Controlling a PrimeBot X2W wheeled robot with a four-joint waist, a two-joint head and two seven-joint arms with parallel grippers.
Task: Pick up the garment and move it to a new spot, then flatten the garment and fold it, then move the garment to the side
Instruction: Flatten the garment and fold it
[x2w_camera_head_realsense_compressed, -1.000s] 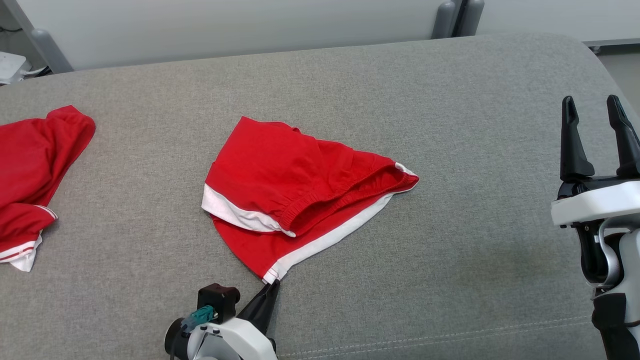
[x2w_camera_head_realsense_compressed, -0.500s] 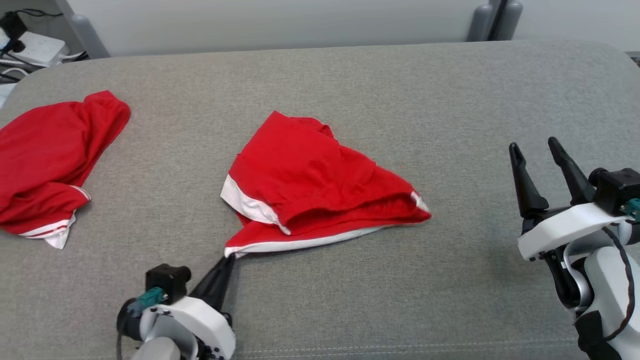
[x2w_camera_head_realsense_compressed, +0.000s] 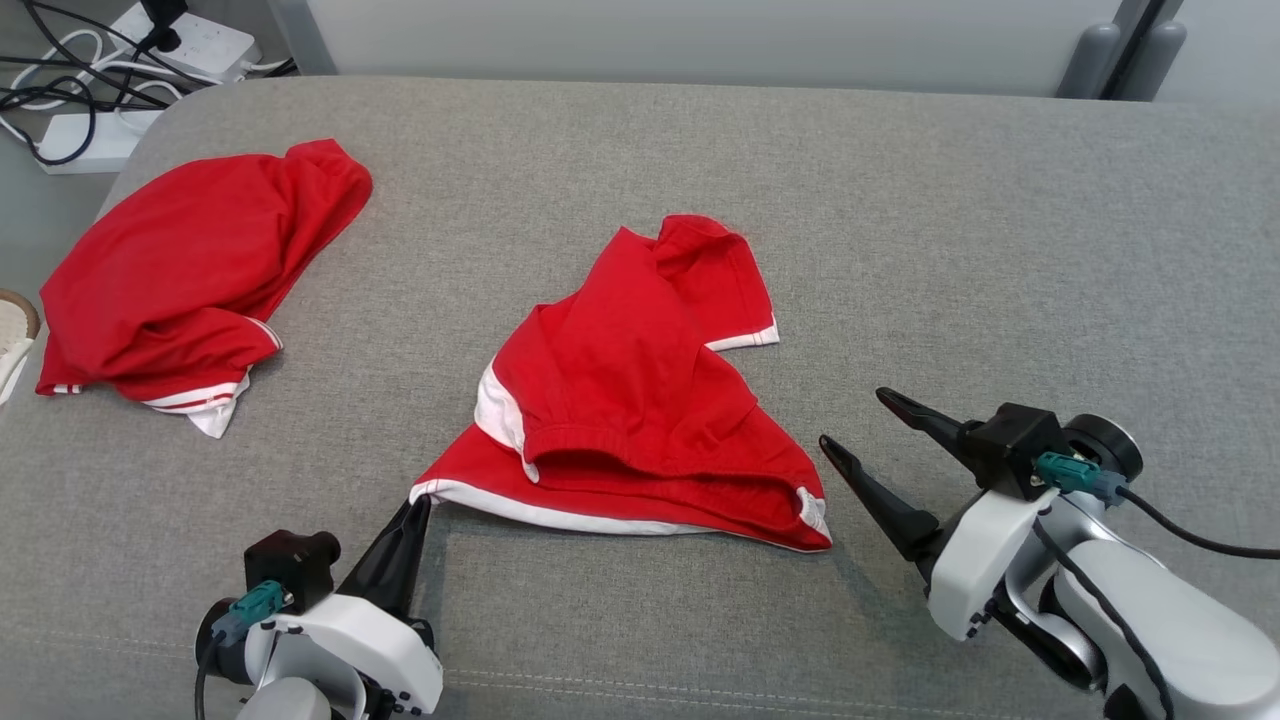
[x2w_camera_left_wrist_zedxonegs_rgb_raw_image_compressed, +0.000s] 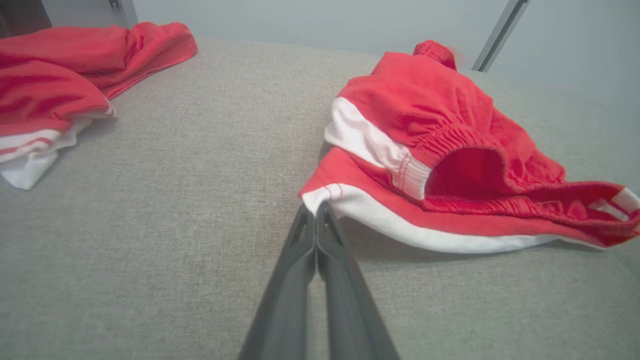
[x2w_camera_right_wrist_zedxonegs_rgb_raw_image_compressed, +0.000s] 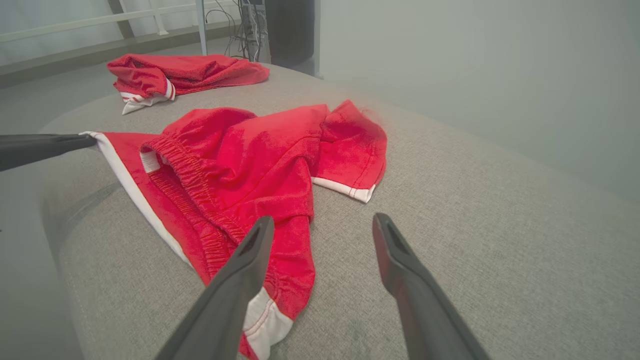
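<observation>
1 red garment (x2w_camera_head_realsense_compressed: 630, 400) with white trim sits crumpled mid-surface on the grey cushion (x2w_camera_head_realsense_compressed: 950, 200), elastic waistband facing the robot, 1 leg lying toward the far edge. Its near-left corner, at the white hem, is stretched to a point and pinched in the left gripper (x2w_camera_head_realsense_compressed: 418, 503). That gripper's fingers are fully closed on the fabric, low over the cushion. Left wrist view confirms the tips meet right at the hem corner. Right gripper (x2w_camera_head_realsense_compressed: 851, 417) sits just beside the garment's near-right corner, fingers spread wide, holding nothing, with a small gap to the cloth in head view. 2nd red garment (x2w_camera_head_realsense_compressed: 190, 280) lies bunched at the cushion's far left, well apart from the 1st. Past that edge: 2 white power strips (x2w_camera_head_realsense_compressed: 195, 35) with black cables on the floor.
</observation>
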